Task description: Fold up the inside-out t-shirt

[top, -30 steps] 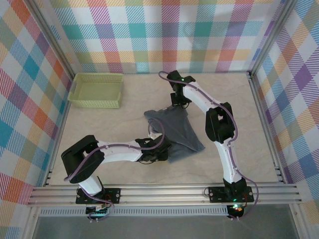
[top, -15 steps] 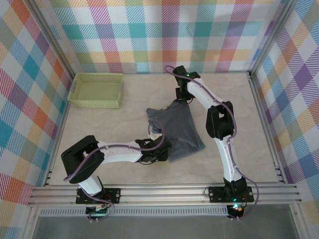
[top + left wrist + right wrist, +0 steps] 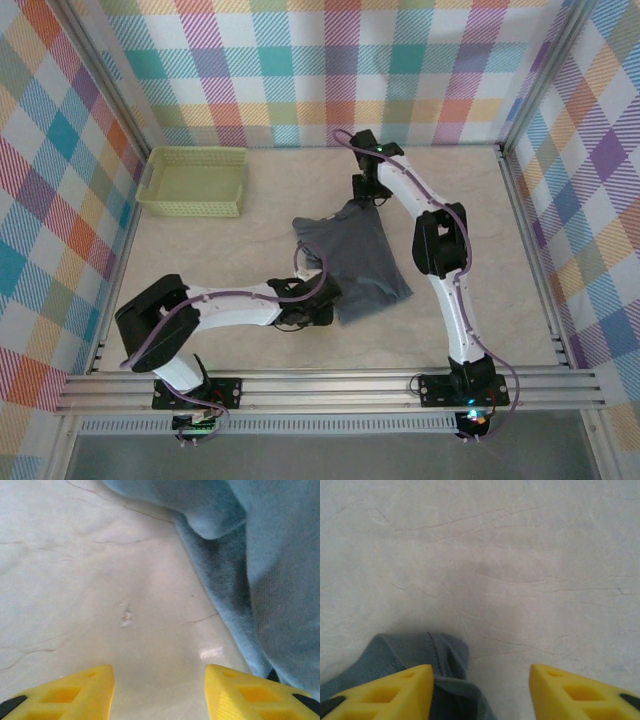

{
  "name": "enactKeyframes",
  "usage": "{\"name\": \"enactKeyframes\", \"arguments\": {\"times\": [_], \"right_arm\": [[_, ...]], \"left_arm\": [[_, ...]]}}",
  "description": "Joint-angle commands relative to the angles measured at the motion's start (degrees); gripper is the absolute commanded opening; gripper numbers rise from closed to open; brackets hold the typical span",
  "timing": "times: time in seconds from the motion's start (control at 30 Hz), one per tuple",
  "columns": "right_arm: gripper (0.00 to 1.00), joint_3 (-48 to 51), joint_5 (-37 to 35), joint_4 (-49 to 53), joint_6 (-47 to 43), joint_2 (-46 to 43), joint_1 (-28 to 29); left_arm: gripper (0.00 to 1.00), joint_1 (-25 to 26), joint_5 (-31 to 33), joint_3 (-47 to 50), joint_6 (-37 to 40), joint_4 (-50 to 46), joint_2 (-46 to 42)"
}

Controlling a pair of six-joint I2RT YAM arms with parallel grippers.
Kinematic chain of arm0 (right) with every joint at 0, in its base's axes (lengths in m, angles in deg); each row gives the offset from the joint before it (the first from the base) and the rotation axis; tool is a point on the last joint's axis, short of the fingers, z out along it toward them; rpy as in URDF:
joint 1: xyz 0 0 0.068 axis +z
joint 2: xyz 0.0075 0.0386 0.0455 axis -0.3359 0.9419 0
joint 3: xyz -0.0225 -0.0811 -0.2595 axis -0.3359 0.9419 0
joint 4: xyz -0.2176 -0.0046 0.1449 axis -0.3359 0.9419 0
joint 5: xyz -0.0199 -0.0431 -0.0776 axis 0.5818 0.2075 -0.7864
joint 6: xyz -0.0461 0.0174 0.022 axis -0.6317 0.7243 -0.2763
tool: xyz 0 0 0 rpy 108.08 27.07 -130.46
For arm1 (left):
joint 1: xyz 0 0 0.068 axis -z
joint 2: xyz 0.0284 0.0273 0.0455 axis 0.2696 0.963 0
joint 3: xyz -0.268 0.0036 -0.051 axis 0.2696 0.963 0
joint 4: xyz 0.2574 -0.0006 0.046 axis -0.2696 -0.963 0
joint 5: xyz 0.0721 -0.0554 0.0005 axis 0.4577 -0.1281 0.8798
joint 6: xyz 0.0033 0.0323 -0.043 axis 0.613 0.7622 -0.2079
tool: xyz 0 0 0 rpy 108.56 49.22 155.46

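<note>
Shirt (image 3: pixel 352 262): slate-grey, rumpled, spread on tabletop (image 3: pixel 200 260); basket (image 3: pixel 195 152) well off its far-left side.
Left claw (image 3: pixel 159 672): spread, empty, at shirt's near-left hem, cloth just beside one finger.
Right claw (image 3: pixel 481 672): spread, empty, at shirt's far corner, cloth bunched by one finger.
Risks: a claw closing here probably pinches nothing or one layer; the bunched corner could drag and skew the fold.

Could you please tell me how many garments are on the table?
1: the t-shirt lies rumpled at mid-table, to the right of the green basket. Anything beneath it would be hidden.
</note>
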Motion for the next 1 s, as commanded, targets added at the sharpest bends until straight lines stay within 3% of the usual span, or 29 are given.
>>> {"name": "enactKeyframes", "arguments": {"times": [0.0,0.23,0.33,0.73,0.97], "right_arm": [[0.61,6.74,5.02,-0.73,0.87,-9.10,-2.51],[0.81,32.81,22.76,-17.10,3.46,-23.33,-7.29],[0.87,39.35,25.79,-21.48,3.61,-26.19,-8.01],[0.93,45.79,30.32,-26.84,4.37,-23.90,-8.48],[0.93,44.97,30.73,-26.53,4.62,-19.90,-7.59]], "left_arm": [[0.56,-5.55,-3.32,-0.79,1.61,-2.19,-6.48],[0.66,-18.52,-13.79,-7.39,1.12,3.68,-2.24],[0.68,-21.33,-16.10,-11.42,0.11,6.36,3.11],[0.68,-25.17,-17.03,-19.75,-4.80,8.58,18.43],[0.54,-25.17,-18.57,-25.32,-2.78,8.29,24.22]]}}
